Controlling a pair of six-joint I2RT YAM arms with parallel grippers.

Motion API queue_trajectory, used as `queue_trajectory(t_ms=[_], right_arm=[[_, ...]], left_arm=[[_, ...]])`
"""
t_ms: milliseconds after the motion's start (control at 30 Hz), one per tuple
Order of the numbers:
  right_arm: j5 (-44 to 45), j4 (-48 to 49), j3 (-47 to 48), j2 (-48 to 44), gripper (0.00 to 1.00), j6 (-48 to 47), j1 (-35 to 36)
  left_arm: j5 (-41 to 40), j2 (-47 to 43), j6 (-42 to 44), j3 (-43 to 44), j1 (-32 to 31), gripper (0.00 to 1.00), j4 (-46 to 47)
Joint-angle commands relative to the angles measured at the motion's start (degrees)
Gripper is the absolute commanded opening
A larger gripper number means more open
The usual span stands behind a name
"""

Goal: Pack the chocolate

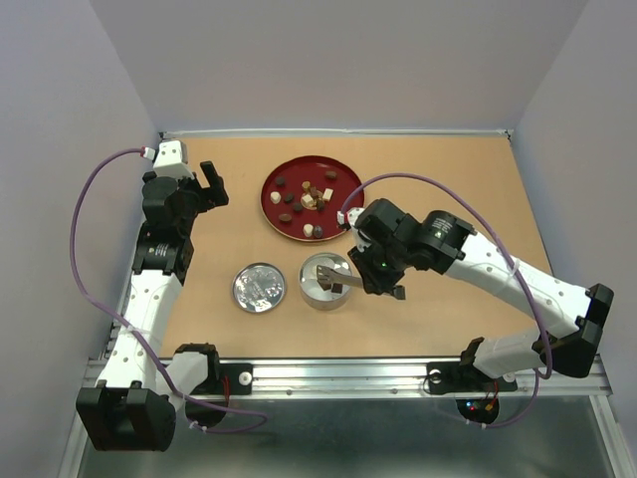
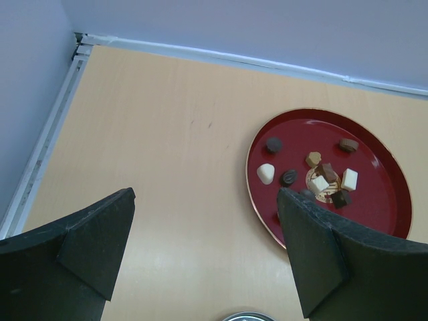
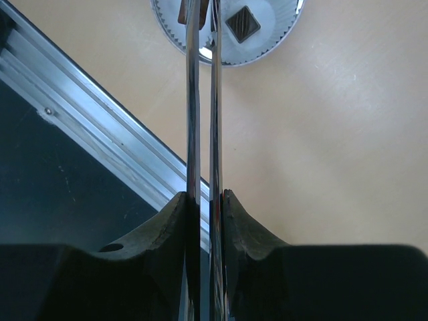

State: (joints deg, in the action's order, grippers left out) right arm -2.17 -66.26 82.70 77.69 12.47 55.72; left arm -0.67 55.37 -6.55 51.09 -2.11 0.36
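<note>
On tan bench, lying across red plate as tiny dark, brown and cream chocolate; clamping tongs in right jaws over tin; holding left jaws apart.

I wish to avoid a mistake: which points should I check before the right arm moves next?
1. Right gripper shut on tongs: ok.
2. Tongs tips over tin: ok.
3. Piece between the tips: cannot tell.
4. Square piece lying in tin: ok.
5. Chocolate left on plate: ok.
6. Left gripper open, away from tin: ok.
</note>
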Motion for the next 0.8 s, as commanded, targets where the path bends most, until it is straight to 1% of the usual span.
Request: queue_trajectory(t_ms=[0, 233, 267, 467, 600, 767], right_arm=[[-0.11, -0.27, -0.69, -1.23, 0.2, 0.63, 0.79], [-1.34, 1.74, -0.43, -0.44, 0.22, 0.1, 0.88], [-1.78, 1.92, -0.52, -0.17, 0.24, 0.01, 0.96], [-2.48, 2.89, -0.43, 0.62, 0.25, -0.43, 0.97], [-3.28, 3.24, -0.08, 1.32, 0.3, -0.43, 1.05], [-3.01, 3.33, -0.17, 1.67, 0.39, -0.6, 1.14]], left_arm=[[0.05, -0.88, -0.31, 0.41, 0.44, 0.99, 1.75], [0.31, -0.88, -0.31, 0.41, 0.44, 0.99, 1.75], [0.32, -0.88, -0.31, 0.5, 0.44, 0.99, 1.75], [0.32, -0.88, -0.22, 0.5, 0.44, 0.99, 1.75], [0.4, -0.79, -0.31, 0.5, 0.44, 0.99, 1.75], [0.4, -0.88, -0.31, 0.5, 0.44, 0.99, 1.75]])
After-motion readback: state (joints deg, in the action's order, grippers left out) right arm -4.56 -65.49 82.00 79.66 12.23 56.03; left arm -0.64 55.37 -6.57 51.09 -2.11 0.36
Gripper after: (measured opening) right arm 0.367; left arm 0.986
